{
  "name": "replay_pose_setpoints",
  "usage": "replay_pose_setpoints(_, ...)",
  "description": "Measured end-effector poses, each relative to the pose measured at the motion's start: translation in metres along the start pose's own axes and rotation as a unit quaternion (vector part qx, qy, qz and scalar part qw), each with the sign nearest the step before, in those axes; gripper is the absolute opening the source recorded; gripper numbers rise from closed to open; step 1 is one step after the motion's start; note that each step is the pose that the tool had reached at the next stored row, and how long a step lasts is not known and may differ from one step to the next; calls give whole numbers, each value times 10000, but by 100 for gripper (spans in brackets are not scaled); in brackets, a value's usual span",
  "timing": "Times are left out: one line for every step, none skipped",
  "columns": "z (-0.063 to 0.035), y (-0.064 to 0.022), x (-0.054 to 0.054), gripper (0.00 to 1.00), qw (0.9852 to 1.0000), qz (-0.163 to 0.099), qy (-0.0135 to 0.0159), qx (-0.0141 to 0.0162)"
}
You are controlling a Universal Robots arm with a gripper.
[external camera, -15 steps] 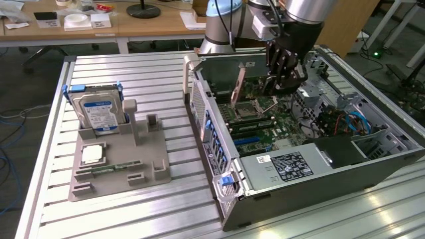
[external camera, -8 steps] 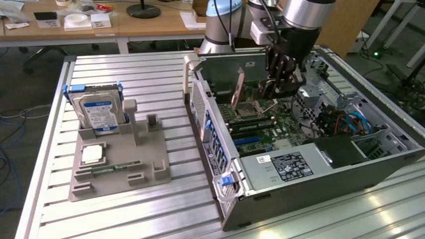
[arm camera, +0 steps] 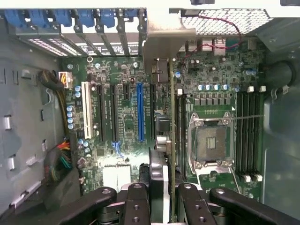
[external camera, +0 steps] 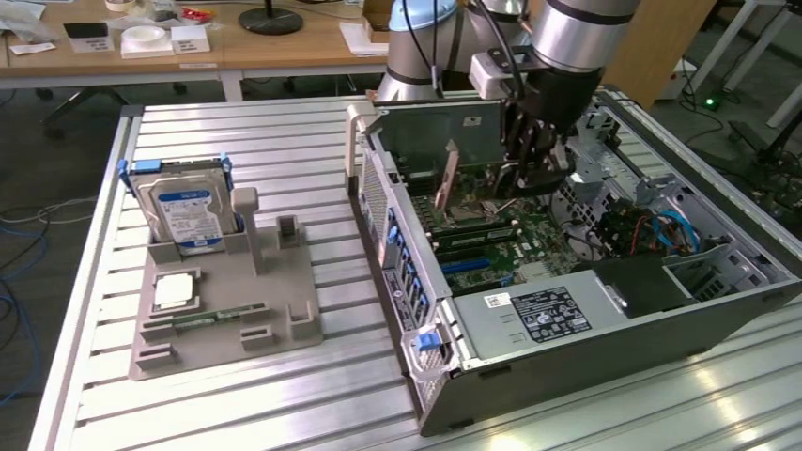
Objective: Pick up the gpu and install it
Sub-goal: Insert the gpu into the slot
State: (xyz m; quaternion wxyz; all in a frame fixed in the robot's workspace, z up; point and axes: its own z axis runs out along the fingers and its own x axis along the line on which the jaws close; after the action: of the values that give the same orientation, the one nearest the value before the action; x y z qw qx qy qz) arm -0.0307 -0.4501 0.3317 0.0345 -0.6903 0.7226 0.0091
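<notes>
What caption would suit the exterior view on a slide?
The gripper holds the graphics card upright over the motherboard inside the open computer case.

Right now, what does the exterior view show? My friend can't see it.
The end effector grips the gpu upright over the motherboard inside an open computer case. On the exterior view's left, a grey tray holds a hard drive.

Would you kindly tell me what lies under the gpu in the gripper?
The motherboard, with its blue slot and CPU socket either side; the strip directly beneath is covered by the gpu.
</notes>
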Motion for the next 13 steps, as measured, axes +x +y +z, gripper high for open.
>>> replay_pose_setpoints(17,14,2,28,10000,0,0,0)
replay_pose_setpoints(36,25,3,28,10000,0,0,0)
replay_pose_setpoints(54,34,6,28,10000,1,0,0)
replay_pose_setpoints(71,39,10,28,10000,1,0,-1)
replay_pose_setpoints(88,41,18,28,10000,0,0,-1)
replay_pose_setpoints(106,47,23,28,10000,0,0,-1)
replay_pose_setpoints(122,52,25,28,10000,0,5,-1)
replay_pose_setpoints(133,55,26,28,10000,0,19,0)
replay_pose_setpoints(150,57,27,28,10000,-1,25,0)
replay_pose_setpoints(165,57,29,28,10000,-2,30,0)
replay_pose_setpoints(178,58,30,28,10000,-2,34,0)
replay_pose_setpoints(186,59,30,28,10000,-1,38,0)
replay_pose_setpoints(191,59,30,28,10000,-2,44,1)
